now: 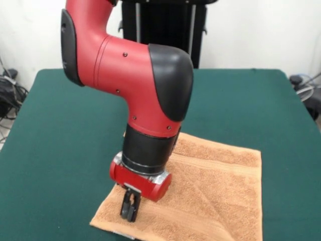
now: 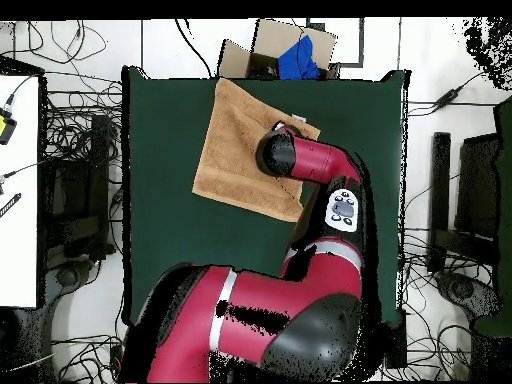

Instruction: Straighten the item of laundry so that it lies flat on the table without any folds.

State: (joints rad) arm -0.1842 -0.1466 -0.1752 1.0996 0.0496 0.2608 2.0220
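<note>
One towel (image 1: 210,186) spread near table (image 1: 60,150) edge, mostly flat, faint diagonal crease across middle. Gripper (image 1: 129,206) down at towel's corner, fingers drawn together on the cloth. Bulk of cloth extends away from gripper along diagonal. Next pull probably outward from that corner.

One camera sits low and close across the dark green felt-covered table (image 1: 60,125), facing the red and black arm (image 1: 130,70). The other hangs high above, looking straight down, turned half round. Both share the tabletop and the orange-tan terry towel (image 2: 235,150).
</note>
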